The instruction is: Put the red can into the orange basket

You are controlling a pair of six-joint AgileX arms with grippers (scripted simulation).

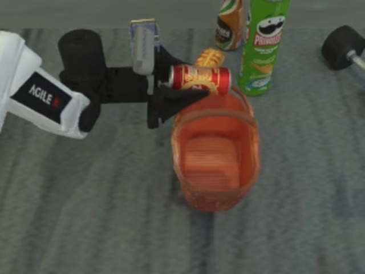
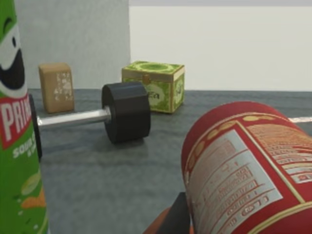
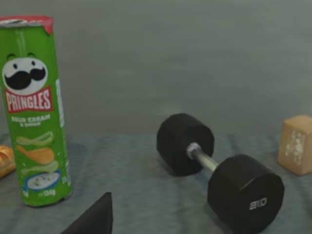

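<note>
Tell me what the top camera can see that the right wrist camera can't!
Only the top view shows the left gripper holding the red can on its side over the far rim of the orange basket. It also shows a dark brown-orange bottle and a small blue-grey box.

Only the right wrist view shows a tan box and the whole dumbbell, both weights.

Both show the green Pringles tube standing upright, the dumbbell at least in part, and the grey table.

Rendered simulation, grey tabletop (image 1: 85, 217), plain backdrop
</note>
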